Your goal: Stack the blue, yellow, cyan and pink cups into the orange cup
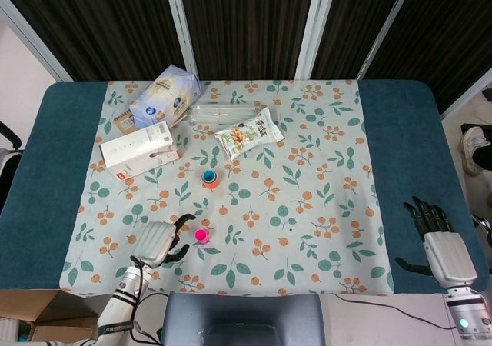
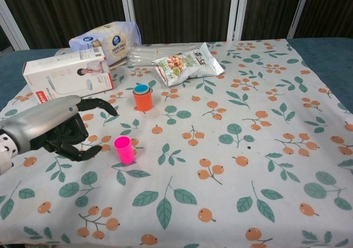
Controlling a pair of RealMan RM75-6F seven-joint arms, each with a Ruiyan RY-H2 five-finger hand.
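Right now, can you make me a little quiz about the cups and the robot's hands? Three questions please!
1. True or false: the pink cup is already inside the orange cup.
2. Which hand is nearest the pink cup? A) the left hand B) the right hand
3. Fill in: the cup showing at the top of the orange cup is ____.

Key
1. False. It stands alone on the tablecloth, apart from the orange cup.
2. A. The left hand is open beside the cup, not touching it; the right hand is open at the right table edge.
3. Cyan.
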